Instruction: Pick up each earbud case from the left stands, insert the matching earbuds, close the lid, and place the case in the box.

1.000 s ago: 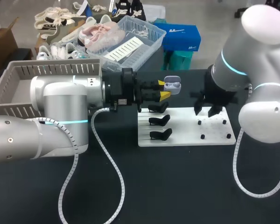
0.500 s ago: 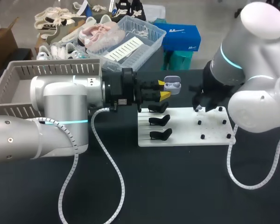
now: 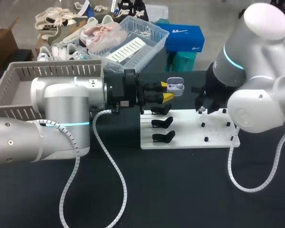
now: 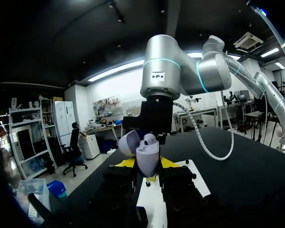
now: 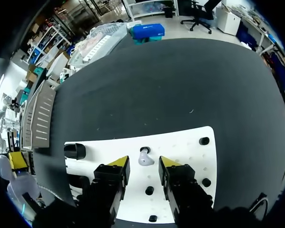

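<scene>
My left gripper (image 3: pixel 167 92) is shut on an open pale lilac earbud case (image 3: pixel 175 87), held above the back of the white board (image 3: pixel 190 130). In the left wrist view the case (image 4: pixel 147 156) sits between the yellow tips of the left gripper (image 4: pixel 147 164), its lid tipped back and one earbud (image 4: pixel 150 139) showing inside. My right gripper (image 3: pixel 203 109) hangs over the board's right part. In the right wrist view the right gripper (image 5: pixel 143 164) is open, with a white earbud (image 5: pixel 143 155) standing on the board (image 5: pixel 180 147) between its tips, untouched.
Three black stands (image 3: pixel 162 122) line the board's left side, and small black pegs (image 3: pixel 205 139) dot its right side. A grey slatted box (image 3: pixel 19 80) sits at the table's back left, behind my left arm. A clear basket (image 3: pixel 133 42) lies beyond it.
My right arm has swung its elbow left and shifted its gripper slightly left over the board, fingers narrowing a little. The left arm and the case have not moved.
</scene>
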`<state>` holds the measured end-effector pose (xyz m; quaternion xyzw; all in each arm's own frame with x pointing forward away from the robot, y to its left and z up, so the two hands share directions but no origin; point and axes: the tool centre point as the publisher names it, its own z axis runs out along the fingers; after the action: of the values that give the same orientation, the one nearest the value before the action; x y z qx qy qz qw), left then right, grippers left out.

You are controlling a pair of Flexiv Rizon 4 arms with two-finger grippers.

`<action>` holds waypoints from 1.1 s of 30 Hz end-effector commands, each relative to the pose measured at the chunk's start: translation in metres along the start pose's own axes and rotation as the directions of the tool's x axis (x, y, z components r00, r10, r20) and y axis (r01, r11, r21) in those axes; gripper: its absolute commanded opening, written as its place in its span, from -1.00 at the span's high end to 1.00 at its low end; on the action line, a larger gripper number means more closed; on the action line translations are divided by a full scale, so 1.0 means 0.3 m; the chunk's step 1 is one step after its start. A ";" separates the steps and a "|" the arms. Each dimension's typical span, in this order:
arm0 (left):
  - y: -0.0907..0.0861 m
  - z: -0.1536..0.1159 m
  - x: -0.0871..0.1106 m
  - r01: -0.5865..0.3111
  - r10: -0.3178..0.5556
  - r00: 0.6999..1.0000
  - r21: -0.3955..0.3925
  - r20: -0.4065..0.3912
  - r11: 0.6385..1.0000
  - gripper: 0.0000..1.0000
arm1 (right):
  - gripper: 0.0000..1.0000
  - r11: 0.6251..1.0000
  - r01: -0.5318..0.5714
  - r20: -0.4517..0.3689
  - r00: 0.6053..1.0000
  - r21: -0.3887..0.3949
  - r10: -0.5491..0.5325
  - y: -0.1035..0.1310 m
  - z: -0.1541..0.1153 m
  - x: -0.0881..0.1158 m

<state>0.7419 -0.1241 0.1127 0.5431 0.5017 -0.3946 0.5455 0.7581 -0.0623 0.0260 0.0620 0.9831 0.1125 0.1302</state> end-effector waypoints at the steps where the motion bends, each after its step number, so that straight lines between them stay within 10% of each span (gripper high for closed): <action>1: -0.002 0.001 0.002 -0.001 0.001 1.000 -0.004 0.001 1.000 1.00 | 0.25 1.000 -0.002 0.001 1.000 -0.001 0.002 -0.004 0.004 0.006; 33: -0.002 0.001 0.002 -0.001 0.001 1.000 -0.004 0.001 1.000 1.00 | 0.55 0.999 -0.043 -0.012 0.999 0.004 0.044 0.000 0.017 0.005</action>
<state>0.7419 -0.1241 0.1127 0.5431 0.5017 -0.3946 0.5455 0.7594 -0.0614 0.0205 0.0816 0.9827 0.1151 0.1202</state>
